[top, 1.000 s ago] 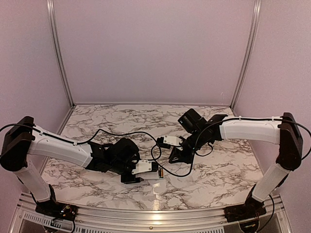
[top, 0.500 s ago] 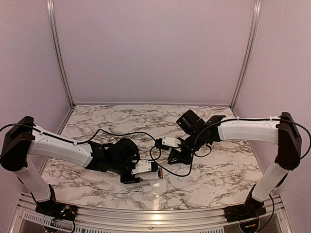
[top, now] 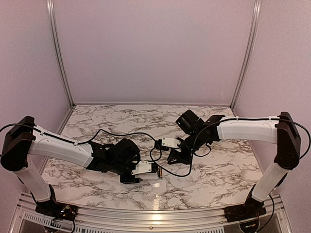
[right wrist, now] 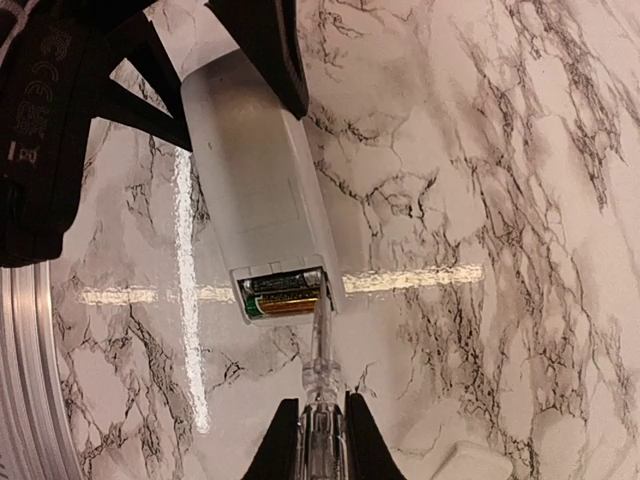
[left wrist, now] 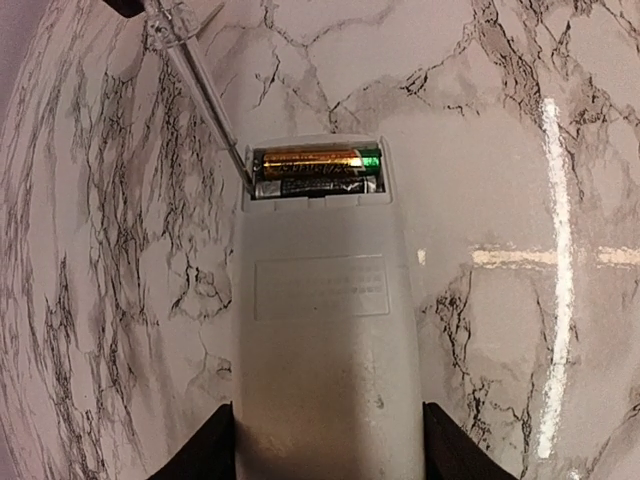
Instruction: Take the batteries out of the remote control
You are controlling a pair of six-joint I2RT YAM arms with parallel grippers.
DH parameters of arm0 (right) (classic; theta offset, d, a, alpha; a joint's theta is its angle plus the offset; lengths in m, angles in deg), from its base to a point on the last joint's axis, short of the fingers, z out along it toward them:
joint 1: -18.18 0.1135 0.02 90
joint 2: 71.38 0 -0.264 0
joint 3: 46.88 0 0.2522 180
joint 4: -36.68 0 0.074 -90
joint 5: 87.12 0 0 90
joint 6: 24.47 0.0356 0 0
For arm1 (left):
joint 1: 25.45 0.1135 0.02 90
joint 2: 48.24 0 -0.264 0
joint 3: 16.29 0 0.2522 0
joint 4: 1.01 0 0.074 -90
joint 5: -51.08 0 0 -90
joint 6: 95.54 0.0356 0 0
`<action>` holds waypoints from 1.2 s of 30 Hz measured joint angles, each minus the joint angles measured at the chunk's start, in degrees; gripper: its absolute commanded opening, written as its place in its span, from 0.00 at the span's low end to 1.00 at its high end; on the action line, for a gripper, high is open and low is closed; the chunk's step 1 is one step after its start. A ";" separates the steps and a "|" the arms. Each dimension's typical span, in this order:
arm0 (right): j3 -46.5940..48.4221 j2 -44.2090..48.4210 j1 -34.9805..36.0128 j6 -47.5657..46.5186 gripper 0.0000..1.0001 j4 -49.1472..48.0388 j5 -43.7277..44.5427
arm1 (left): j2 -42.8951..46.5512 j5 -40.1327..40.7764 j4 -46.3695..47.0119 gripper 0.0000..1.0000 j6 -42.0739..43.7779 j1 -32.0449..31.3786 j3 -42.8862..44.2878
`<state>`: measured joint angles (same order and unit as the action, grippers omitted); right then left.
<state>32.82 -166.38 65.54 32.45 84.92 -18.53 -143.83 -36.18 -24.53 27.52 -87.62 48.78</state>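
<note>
The white remote control [left wrist: 320, 330] lies flat on the marble, its open compartment facing up. My left gripper [left wrist: 327, 445] is shut on its near end. The two batteries [left wrist: 315, 170] sit side by side in the compartment, one gold with a green end, one dark. My right gripper [right wrist: 318, 440] is shut on a clear-shafted tool [right wrist: 320, 370]. The tool's tip touches the compartment's corner beside the batteries [right wrist: 283, 293]. In the top view the remote [top: 153, 172] lies between the left gripper [top: 133, 171] and the right gripper [top: 175, 155].
A small flat white cover piece [right wrist: 480, 462] lies on the marble just right of my right gripper. Black cables [top: 155, 155] loop over the table between the arms. The aluminium front rail [top: 155, 213] runs along the near edge.
My right arm has shifted slightly left toward the remote, with the tool in its grip. The left arm and the remote have stayed put.
</note>
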 measured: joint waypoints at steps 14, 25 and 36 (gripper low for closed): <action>3.43 -1.33 0.00 -2.78 0.00 2.84 0.17 | 0.00 4.98 0.76 0.39 5.44 -0.55 0.00; 4.48 -1.42 -0.02 -3.56 0.00 3.80 0.33 | 0.00 7.96 1.64 0.38 8.68 -1.01 0.00; 4.66 -1.42 -0.09 -3.61 0.00 4.15 0.33 | 0.00 9.49 1.86 0.38 9.88 -1.22 -0.04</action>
<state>37.47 -167.80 65.45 28.85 89.07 -18.21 -143.83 -26.69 -22.67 37.40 -88.85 48.74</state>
